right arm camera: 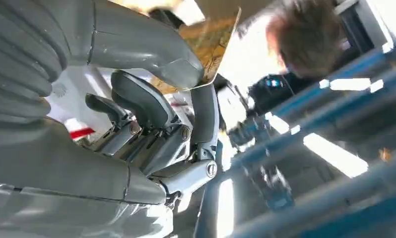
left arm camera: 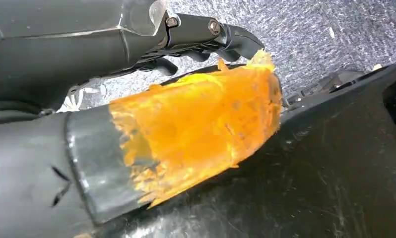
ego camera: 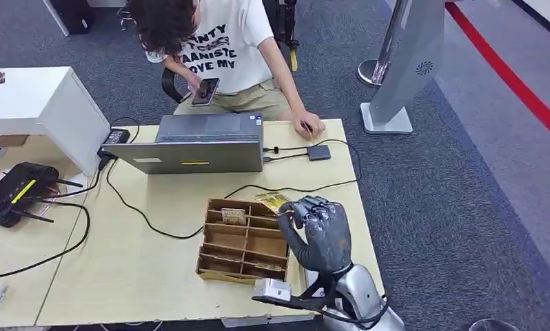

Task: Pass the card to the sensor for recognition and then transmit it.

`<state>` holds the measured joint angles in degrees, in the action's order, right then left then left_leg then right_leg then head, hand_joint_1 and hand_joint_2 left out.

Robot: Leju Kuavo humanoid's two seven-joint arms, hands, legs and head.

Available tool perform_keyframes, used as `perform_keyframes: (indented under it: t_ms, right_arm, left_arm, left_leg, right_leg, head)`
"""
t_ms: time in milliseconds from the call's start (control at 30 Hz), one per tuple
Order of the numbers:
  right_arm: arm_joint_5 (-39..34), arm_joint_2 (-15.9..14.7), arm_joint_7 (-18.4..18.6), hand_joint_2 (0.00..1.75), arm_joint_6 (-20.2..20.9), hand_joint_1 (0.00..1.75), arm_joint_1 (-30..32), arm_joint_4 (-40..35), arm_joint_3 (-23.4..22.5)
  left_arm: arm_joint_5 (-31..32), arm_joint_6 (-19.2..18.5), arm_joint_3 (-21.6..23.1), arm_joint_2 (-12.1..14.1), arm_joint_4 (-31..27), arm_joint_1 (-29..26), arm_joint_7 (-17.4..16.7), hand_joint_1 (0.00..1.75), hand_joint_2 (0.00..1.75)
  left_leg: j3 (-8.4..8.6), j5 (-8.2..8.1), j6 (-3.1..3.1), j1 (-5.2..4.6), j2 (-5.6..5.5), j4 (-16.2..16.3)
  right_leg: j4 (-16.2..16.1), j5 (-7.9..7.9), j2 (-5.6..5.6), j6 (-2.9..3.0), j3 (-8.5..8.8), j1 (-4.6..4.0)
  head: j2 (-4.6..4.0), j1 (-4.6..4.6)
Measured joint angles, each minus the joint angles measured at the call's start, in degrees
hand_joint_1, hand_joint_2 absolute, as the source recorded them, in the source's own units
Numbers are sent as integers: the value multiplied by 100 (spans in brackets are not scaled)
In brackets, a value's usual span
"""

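Card (ego camera: 272, 201) in right hand (ego camera: 320, 231) — beside wooden organizer (ego camera: 245, 241)

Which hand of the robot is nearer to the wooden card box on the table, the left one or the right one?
The right. The right hand is raised at the right edge of the wooden card box, pinching a card. The left hand hangs low over carpet floor, away from the box.

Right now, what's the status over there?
Right hand pinches the yellowish patterned card above the brown wooden divided box. Left hand hangs idle. Seated person's laptop beyond.
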<state>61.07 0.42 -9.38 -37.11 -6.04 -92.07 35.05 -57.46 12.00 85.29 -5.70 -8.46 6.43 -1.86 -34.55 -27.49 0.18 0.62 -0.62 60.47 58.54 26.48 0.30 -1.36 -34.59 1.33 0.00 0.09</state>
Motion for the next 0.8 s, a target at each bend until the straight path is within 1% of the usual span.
perform_keyframes:
  t_ms: [100,300,433,633,800]
  right_arm:
    - [-61,177,-352,175,-2,175,231,-396,-304]
    - [-120,417,-682,175,0,175,487,-865,-704]
    - [-146,526,-758,175,0,175,569,-1027,-865]
    - [-144,592,-765,175,0,175,588,-1088,-966]
    - [-96,599,-616,175,2,175,501,-1064,-974]
  left_arm:
    - [-9,7,0,-13,0,-8,0,0,0]
    - [-17,13,0,-20,0,-4,4,0,0]
    - [-20,15,0,-26,0,-4,9,0,0]
    - [-7,17,9,-26,0,-3,9,0,0]
    - [39,15,46,-26,0,-2,9,0,0]
  left_leg:
    - [-2,0,0,0,-1,0]
    - [-1,0,0,0,0,0]
    - [-1,0,0,0,0,0]
    - [-1,0,0,0,0,0]
    - [-1,0,0,0,0,0]
  right_leg:
    - [0,0,0,0,0,0]
    - [0,0,1,0,0,0]
    - [0,0,1,0,0,0]
    - [0,0,1,0,0,0]
    - [0,0,1,0,0,0]
  head:
    - [0,-4]
    - [0,-4]
    - [0,-2]
    - [0,-2]
    - [0,-2]
